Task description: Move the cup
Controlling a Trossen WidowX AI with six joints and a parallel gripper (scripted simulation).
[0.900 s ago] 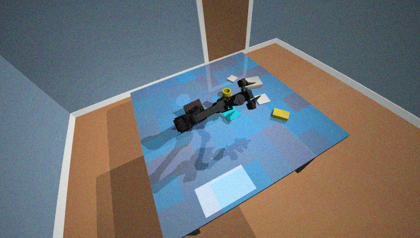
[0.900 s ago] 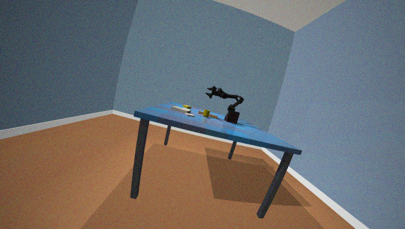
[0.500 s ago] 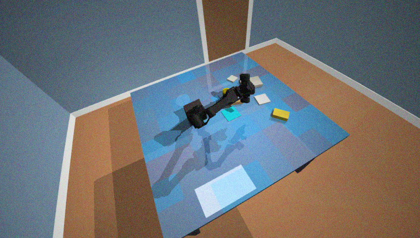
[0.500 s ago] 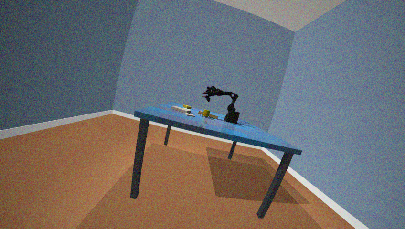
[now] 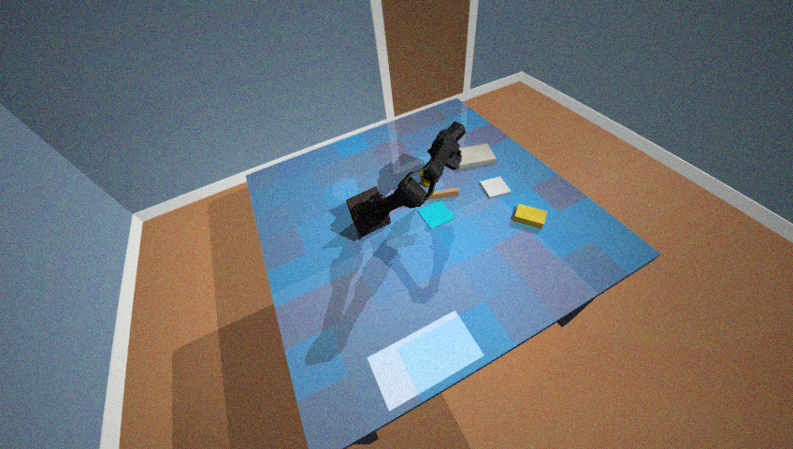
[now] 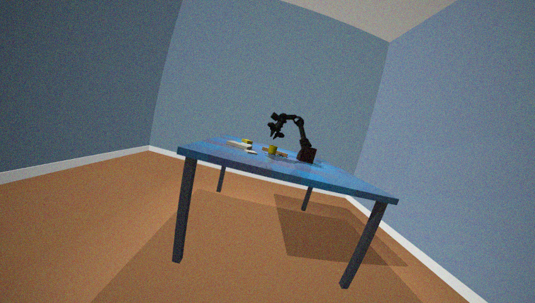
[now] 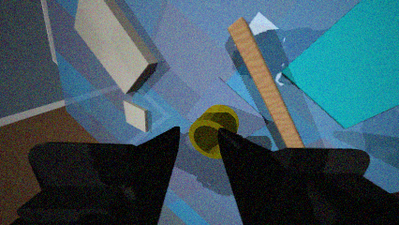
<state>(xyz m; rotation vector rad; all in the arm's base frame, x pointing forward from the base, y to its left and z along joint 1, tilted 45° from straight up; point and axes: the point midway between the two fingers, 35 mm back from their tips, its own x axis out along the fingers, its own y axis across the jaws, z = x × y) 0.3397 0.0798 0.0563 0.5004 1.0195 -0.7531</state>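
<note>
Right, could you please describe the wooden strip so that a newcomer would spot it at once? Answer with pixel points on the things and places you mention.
On the blue table (image 5: pixel 355 289) (image 6: pixel 262 165), look beside the turquoise square (image 5: pixel 437 214) (image 7: pixel 348 70). The wooden strip (image 5: pixel 446 193) (image 7: pixel 264 77) lies between that square and the yellow cup (image 5: pixel 425 179) (image 6: pixel 272 149) (image 7: pixel 193 136). It alone is long, narrow and orange-brown.

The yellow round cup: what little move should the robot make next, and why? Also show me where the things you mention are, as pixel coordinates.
I'd open the black gripper (image 5: pixel 443 161) (image 6: pixel 273 137) (image 7: pixel 199 131) wider and centre it before lowering. It hovers above the yellow round cup (image 6: pixel 272 149) (image 7: pixel 212 123), and in the wrist view one fingertip overlaps the rim.
</note>
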